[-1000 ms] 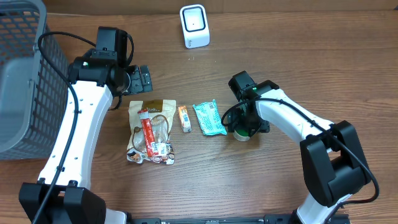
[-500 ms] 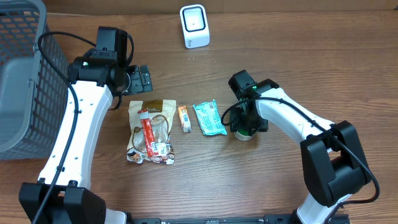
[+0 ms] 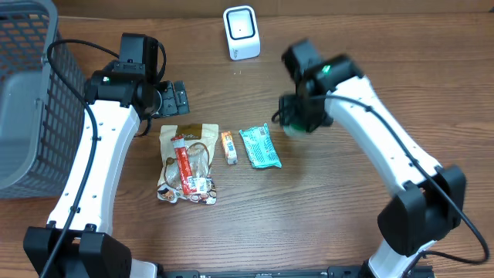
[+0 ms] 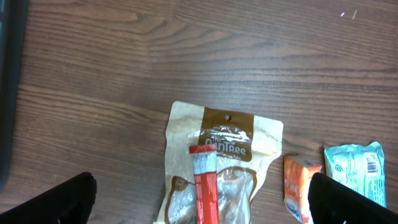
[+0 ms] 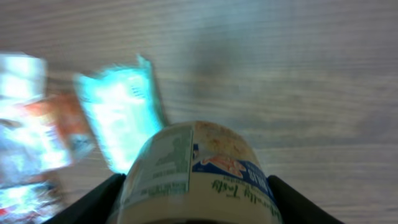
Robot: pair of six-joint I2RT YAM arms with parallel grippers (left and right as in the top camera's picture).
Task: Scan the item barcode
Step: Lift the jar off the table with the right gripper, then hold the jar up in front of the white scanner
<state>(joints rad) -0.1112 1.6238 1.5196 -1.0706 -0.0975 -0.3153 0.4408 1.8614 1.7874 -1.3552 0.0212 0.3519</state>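
My right gripper (image 3: 296, 122) is shut on a round cream cup (image 5: 198, 167) with a printed label, held off the table above the wood. Its dark fingers (image 5: 94, 202) press both sides of the cup. In the overhead view the cup (image 3: 290, 129) shows only as a blurred green-white edge under the wrist. The white barcode scanner (image 3: 241, 32) stands at the back of the table, up and left of the cup. My left gripper (image 4: 202, 200) hangs open over a brown snack bag (image 4: 221, 155), holding nothing.
A red stick pack (image 3: 183, 164) lies on the snack bag (image 3: 187, 162). An orange packet (image 3: 229, 146) and a teal packet (image 3: 260, 146) lie to its right. A grey mesh basket (image 3: 27, 93) fills the left edge.
The right gripper closed on the cup, lifted it off the table and carried it back and slightly left, nearer the scanner. The left arm has not moved.
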